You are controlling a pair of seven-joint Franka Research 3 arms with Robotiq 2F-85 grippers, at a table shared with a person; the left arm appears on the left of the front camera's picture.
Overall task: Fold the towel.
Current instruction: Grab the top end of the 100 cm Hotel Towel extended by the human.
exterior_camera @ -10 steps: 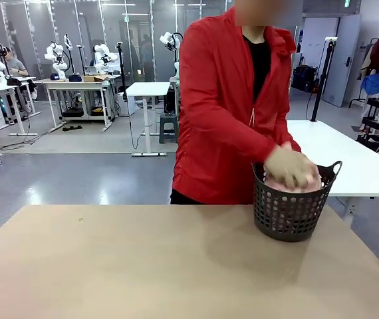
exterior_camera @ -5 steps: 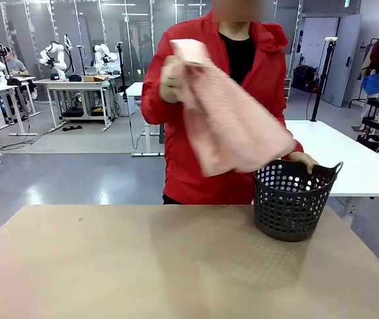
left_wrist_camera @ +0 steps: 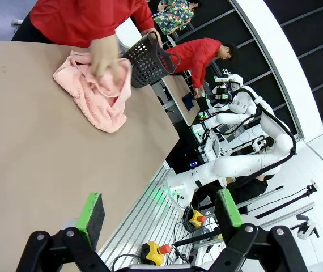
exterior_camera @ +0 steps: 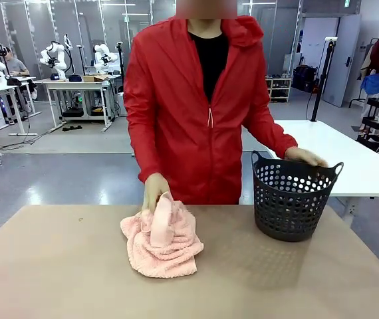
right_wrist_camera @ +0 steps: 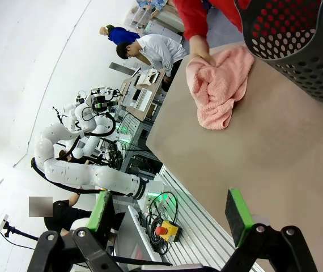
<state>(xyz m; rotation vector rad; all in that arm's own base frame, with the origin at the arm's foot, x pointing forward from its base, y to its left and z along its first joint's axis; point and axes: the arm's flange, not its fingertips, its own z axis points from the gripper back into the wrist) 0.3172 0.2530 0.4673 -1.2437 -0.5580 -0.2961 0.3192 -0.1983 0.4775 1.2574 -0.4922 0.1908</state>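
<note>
Trouble is sitting in that crumpled heap: the towel is lying bunched on the worktop near its far edge, to the left of the dark basket, with the person's hand touching it. My left end effector and right end effector are hovering well back, both with fingers spread apart and gripping nothing. Reaching in now, I am risking brushing the hand and pinching several layers instead of one corner, since no edge is lying flat.
</note>
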